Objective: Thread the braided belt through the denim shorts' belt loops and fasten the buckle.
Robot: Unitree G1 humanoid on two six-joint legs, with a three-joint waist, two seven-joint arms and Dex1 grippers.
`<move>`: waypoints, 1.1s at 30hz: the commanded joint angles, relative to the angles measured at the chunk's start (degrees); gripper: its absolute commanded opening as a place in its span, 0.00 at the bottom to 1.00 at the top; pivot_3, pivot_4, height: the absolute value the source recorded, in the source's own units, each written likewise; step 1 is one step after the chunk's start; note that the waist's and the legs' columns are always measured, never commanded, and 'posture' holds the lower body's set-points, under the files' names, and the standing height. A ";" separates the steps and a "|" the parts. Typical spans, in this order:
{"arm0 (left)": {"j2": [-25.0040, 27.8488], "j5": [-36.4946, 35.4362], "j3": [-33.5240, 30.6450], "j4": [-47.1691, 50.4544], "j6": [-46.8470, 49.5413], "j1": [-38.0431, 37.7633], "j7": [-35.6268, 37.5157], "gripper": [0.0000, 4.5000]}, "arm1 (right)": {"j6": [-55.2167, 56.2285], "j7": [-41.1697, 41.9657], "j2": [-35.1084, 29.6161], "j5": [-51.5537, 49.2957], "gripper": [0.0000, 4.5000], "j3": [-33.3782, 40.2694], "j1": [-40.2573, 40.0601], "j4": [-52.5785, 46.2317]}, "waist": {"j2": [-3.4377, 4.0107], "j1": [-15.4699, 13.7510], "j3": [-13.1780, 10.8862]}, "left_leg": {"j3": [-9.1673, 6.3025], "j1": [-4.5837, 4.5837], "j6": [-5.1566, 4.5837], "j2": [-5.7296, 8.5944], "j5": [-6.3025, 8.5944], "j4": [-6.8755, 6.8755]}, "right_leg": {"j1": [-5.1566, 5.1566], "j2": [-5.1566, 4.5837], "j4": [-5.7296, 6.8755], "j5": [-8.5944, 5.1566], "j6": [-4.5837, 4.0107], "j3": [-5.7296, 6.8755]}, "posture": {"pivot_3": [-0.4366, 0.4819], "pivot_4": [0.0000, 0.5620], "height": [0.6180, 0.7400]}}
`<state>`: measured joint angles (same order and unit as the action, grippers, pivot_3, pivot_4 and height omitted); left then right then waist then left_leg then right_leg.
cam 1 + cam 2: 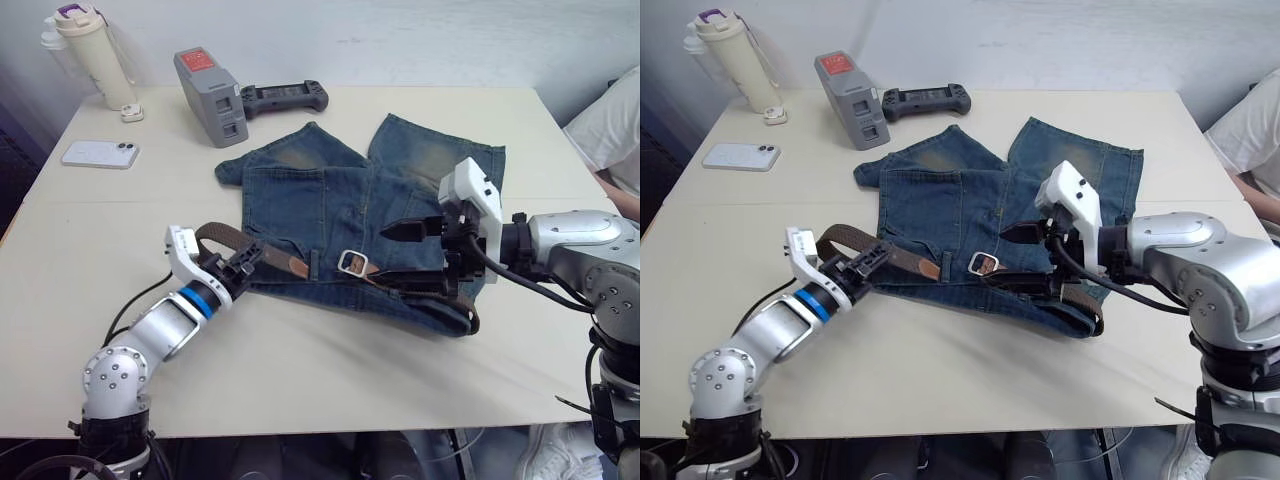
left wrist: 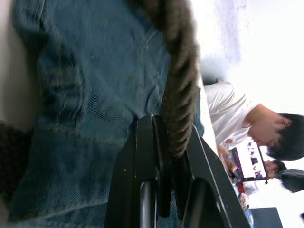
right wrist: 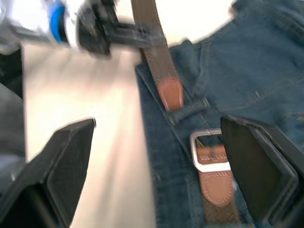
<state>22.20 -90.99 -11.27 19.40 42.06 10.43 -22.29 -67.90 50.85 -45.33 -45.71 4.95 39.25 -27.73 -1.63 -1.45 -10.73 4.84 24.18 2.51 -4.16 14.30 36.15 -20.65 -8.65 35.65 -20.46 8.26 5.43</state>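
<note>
I see one braided belt [image 1: 300, 262] lying along the waistband of one denim shorts [image 1: 350, 200], from nine to three o'clock. My left pincer [image 1: 243, 262] pinches its nine o'clock end. My right pincer [image 3: 156, 161] gapes wide, empty, over one buckle [image 1: 353, 263].

— What sort of place is this?
— A lab or office: a pale table [image 1: 300, 350] carries a robot battery pack [image 1: 210, 82], handheld controller [image 1: 284, 97], phone [image 1: 99, 153] and bottle [image 1: 95, 55]; a seated person [image 2: 251, 128] views a screen.
</note>
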 commanded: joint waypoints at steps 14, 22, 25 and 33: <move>-5.26 13.22 1.67 -1.45 -2.63 1.76 8.48 0.00 | -2.12 -4.89 -2.70 -6.18 0.99 2.32 2.18 -1.68 | 0.00 0.00 0.00 | 0.04 0.00 -0.01 0.00 0.00 0.01 | 0.00 0.00 -0.01 0.00 0.00 -0.01 | 0.48 0.27 1.00; -7.82 15.37 3.61 -4.88 1.44 2.70 11.02 0.00 | -2.58 -6.93 -3.20 -6.99 0.99 1.48 2.98 -1.77 | 0.00 -0.03 0.00 | 0.05 0.00 -0.01 0.00 0.01 0.03 | -0.02 0.00 0.06 0.00 0.00 -0.02 | 0.48 0.27 1.00; -9.10 15.91 4.35 -6.12 2.33 3.13 11.23 0.00 | -3.00 -7.66 -3.27 -7.48 0.99 1.67 2.93 -2.09 | 0.00 -0.04 0.00 | 0.05 0.00 -0.02 0.00 0.01 0.02 | -0.01 0.00 0.08 0.00 0.00 -0.02 | 0.48 0.27 1.00; -12.00 18.35 6.19 -10.31 4.80 5.97 11.64 0.00 | -4.69 -9.21 -4.20 -8.45 0.99 1.42 1.99 -3.81 | 0.00 -0.17 0.00 | 0.05 0.01 -0.02 0.00 0.01 0.05 | 0.00 -0.01 0.09 0.00 0.01 -0.02 | 0.48 0.27 1.00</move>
<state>11.97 -73.47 -7.21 10.01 44.94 15.07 -11.55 -71.82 42.20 -47.53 -53.31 5.36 41.37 -28.53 -1.63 -1.62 -10.73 4.89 24.19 2.49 -4.16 14.31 36.21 -20.65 -8.66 35.75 -20.45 8.27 5.41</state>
